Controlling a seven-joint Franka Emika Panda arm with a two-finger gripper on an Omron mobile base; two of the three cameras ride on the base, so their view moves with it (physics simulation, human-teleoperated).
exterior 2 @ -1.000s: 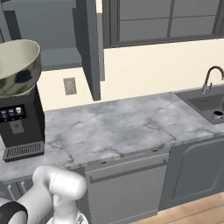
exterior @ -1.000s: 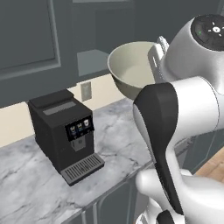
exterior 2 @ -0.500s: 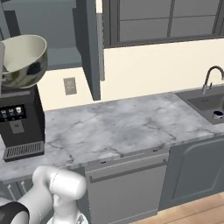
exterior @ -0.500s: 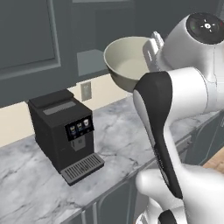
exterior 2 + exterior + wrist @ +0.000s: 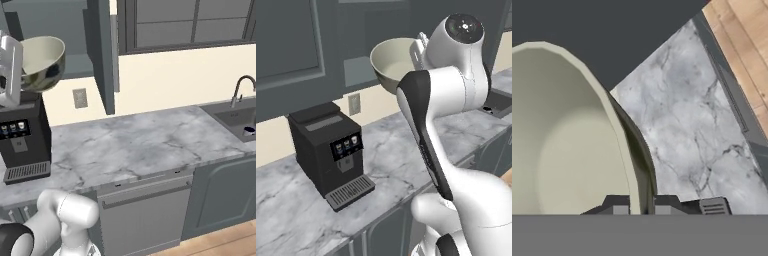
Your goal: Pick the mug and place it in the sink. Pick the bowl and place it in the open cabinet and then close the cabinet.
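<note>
Left base view: the gripper (image 5: 417, 50) holds the bowl (image 5: 393, 62) by its rim, high in the air, in front of the open cabinet (image 5: 361, 70). A black coffee machine (image 5: 331, 155) stands on the marble counter (image 5: 406, 150) well below the bowl.

Right base view: the bowl (image 5: 42, 61) hangs just beside the gripper, above the coffee machine (image 5: 22, 145). The sink (image 5: 237, 120) is far off to the side, with the mug (image 5: 248, 131) inside it.

Hand view: the two fingertips (image 5: 619, 206) pinch the bowl's (image 5: 562, 145) rim between them.
</note>
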